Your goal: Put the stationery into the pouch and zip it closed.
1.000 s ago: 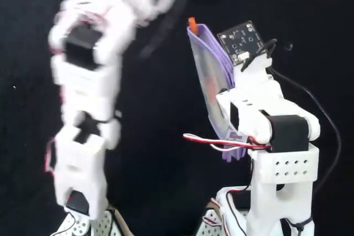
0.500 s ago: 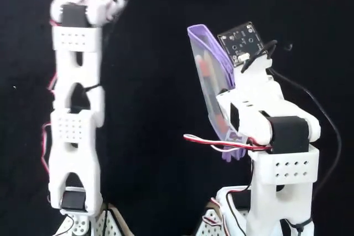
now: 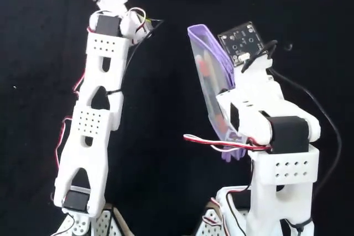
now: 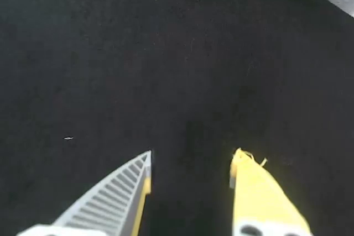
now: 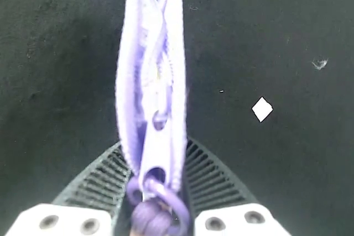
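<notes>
Holds the purple pouch (image 3: 213, 75) upright at centre frame in the high view, right gripper (image 5: 157, 158) fingers clamped on one end, orange-red stationery (image 3: 204, 67) seen through the pouch's clear side. Hangs over the black table (image 3: 166, 147) at upper left, left gripper (image 4: 191, 161) fingers spread apart.
</notes>
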Tool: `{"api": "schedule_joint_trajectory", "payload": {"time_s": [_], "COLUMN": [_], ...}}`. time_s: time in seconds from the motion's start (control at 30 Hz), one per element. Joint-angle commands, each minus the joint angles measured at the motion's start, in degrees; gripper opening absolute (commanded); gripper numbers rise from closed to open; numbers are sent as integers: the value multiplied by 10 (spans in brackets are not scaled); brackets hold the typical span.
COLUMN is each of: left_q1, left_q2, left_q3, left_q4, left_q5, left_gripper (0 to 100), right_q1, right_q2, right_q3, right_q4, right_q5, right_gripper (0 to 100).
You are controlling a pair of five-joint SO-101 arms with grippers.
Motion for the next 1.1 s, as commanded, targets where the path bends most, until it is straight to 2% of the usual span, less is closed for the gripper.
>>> {"api": "schedule_joint_trajectory", "payload": {"time_s": [0.0, 0.17, 0.37, 0.5, 0.83, 1.07], "left_q1": [-33, -79, -95, -109, -115, -117], "left_q2": [-25, -25, -25, -25, -4, 34], "left_q3": [-34, -9, -5, -5, -11, -36], "left_q4": [65, 67, 66, 67, 64, 42], "left_q5": [-7, -10, -13, -58, -62, -63], "left_gripper": [230, 230, 230, 230, 233, 235], "right_q1": [-4, -5, -8, -39, -123, -160], "right_q2": [-7, -7, -4, 13, 69, 97], "right_q3": [-5, -5, -5, -2, -1, 20], "right_q4": [-22, -79, -204, -239, -345, -322], "right_q5": [-46, -85, -113, -119, -119, -100], "right_gripper": [11, 11, 11, 11, 11, 11]}}
